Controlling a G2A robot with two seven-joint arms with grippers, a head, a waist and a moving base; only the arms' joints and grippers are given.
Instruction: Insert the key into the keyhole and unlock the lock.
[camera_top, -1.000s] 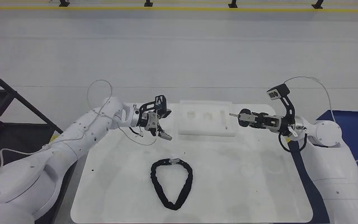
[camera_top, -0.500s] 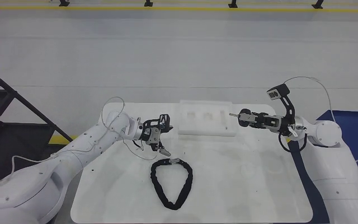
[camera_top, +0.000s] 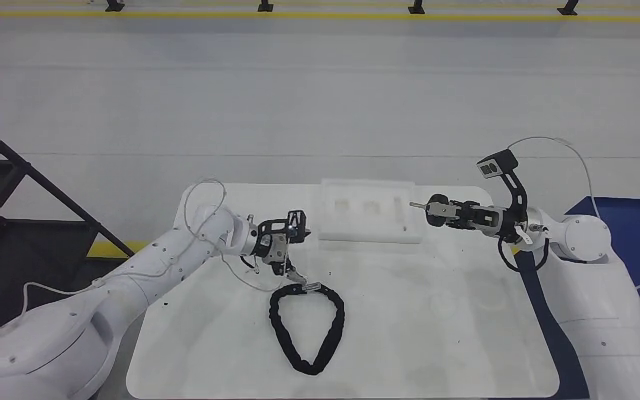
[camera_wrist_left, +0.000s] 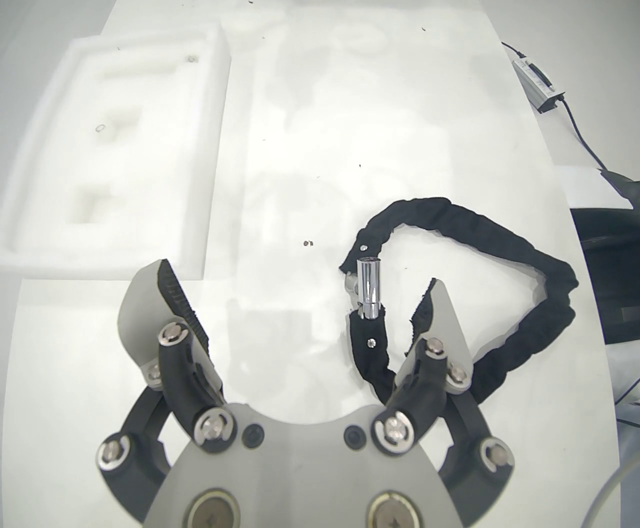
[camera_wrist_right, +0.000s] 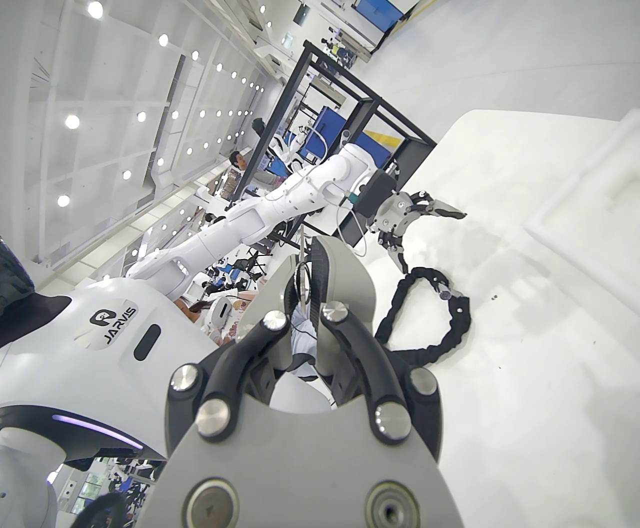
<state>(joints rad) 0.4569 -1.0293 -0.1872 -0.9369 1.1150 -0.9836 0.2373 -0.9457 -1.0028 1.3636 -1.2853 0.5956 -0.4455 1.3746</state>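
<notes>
Table (camera_top: 450, 330) with foam tray (camera_top: 370, 212) at far edge. Lock (camera_top: 306, 330) looped near middle, black-sleeved chain, chrome cylinder (camera_wrist_left: 368, 287) at its far end. Left end effector (camera_wrist_left: 300, 275) hovering just over that cylinder, 2 fingers (camera_wrist_left: 442, 320) spread. Right end effector (camera_top: 432, 207) pinching key (camera_top: 416, 206), above tray's right end, well apart from lock.

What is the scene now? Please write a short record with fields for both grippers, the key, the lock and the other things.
left gripper: fingers open, over the chain lock, lock cylinder between them
right gripper: fingers shut on the key, in the air near the foam tray
key: thin metal piece sticking out of the fingers, not yet inserted
chain lock: closed black loop, lying on the table
lock cylinder: shiny, joins the chain ends
foam tray: white, far side of the table
</notes>
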